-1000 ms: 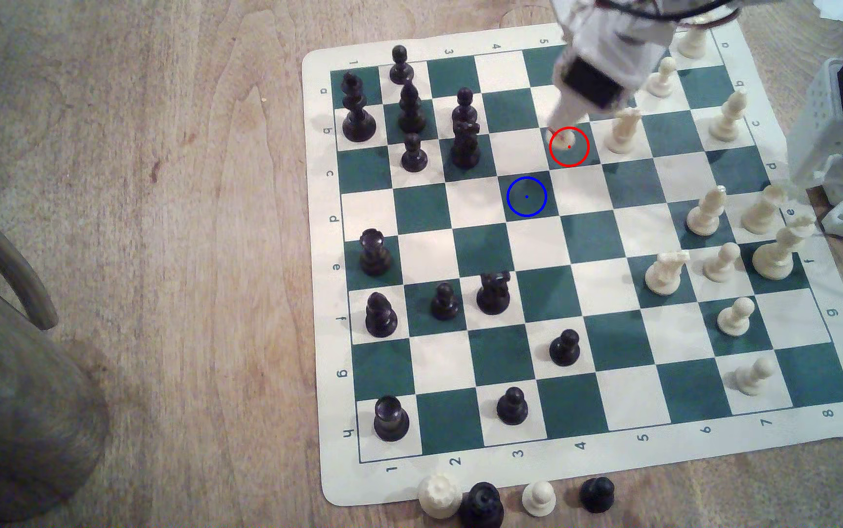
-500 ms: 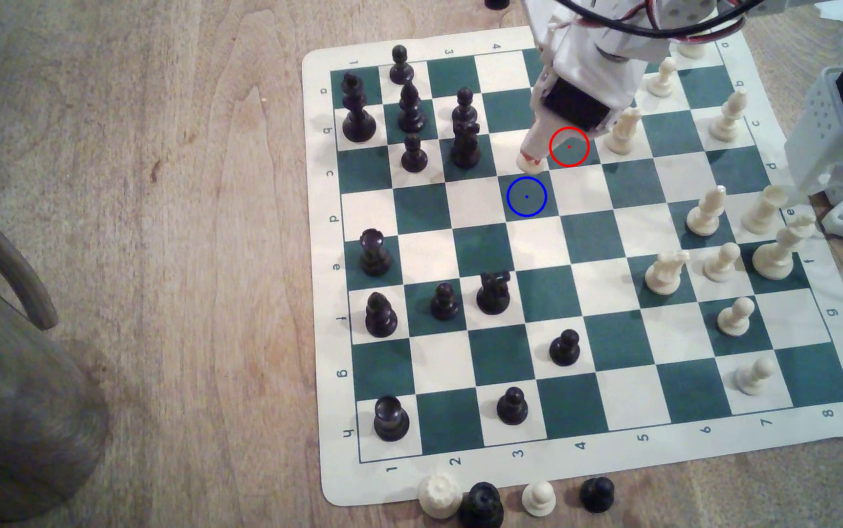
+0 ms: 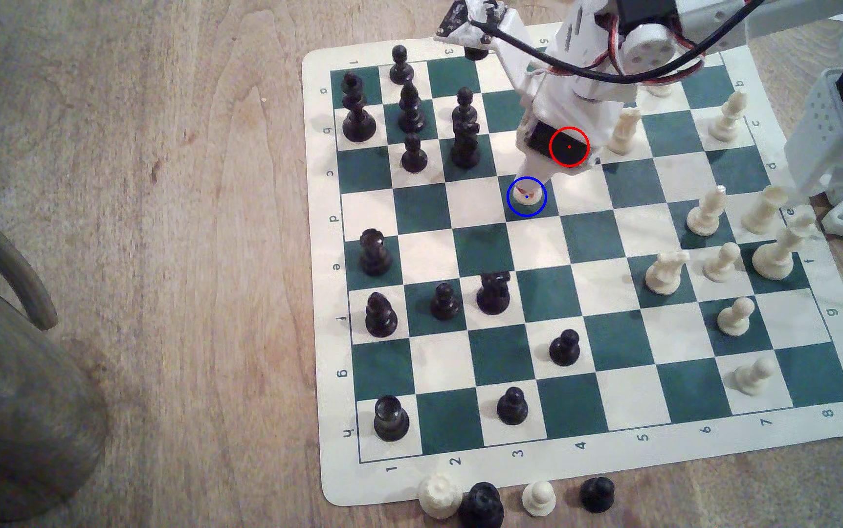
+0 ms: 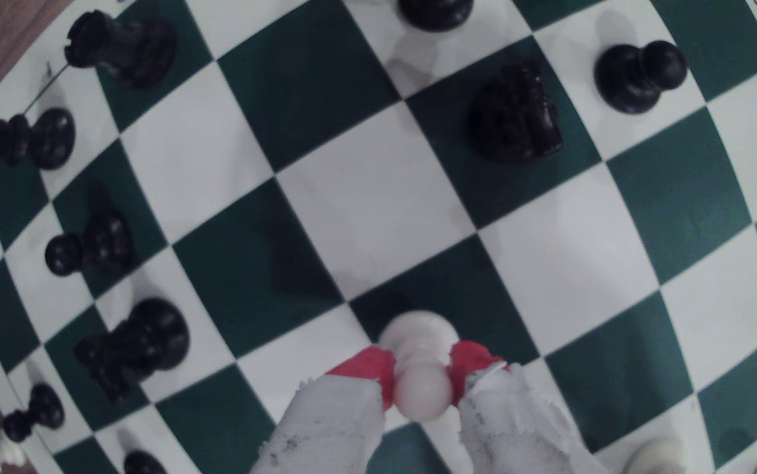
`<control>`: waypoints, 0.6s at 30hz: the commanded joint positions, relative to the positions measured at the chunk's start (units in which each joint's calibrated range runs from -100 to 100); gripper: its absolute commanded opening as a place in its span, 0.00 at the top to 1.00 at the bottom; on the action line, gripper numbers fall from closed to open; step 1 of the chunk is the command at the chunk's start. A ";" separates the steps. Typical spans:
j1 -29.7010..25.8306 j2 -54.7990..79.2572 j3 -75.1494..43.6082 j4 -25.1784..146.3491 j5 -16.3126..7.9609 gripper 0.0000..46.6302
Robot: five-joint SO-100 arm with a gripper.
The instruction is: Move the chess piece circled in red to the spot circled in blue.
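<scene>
I have the gripper [image 4: 422,387] closed on the chess piece [image 4: 420,360], the cream pawn: in the wrist view the two red-tipped fingers [image 4: 367,364] pinch it at the neck, just under the ball head, one on each side. Its flared base sits over a dark green square, and I cannot tell from either view whether the base is touching the chess mat [image 3: 587,487] or hanging just above it.

In the exterior view the pawn [image 3: 527,195] is inside the blue ring that marks the spot [image 3: 536,212], with the arm reaching down to it from the far right. The red-ringed square is hidden under the black block of the wrist. The nearest pieces are the black pawn and knight group [image 3: 465,133] to the far left and the cream knight [image 3: 623,131] to the far right, both well apart from the pawn.

I judge the carry to be over and the placing to be the step in hand. My next move calls for a short straight drop until the base is flat on the green square, then a slow parting of the fingers so neither one drags the head sideways, and a vertical lift clear. The risk I see is the pawn tipping if one finger lets go late.
</scene>
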 commanded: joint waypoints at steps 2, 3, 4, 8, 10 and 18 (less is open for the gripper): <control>0.28 -0.62 -1.31 -0.84 -0.10 0.99; 0.35 -0.62 -1.31 -0.84 0.00 0.99; 0.59 -0.11 -1.31 -0.84 0.05 0.99; 0.82 0.90 -1.13 -0.84 0.15 0.99; 0.82 1.33 -0.86 -1.17 0.20 0.99; 1.53 1.92 -0.86 -1.83 0.49 0.99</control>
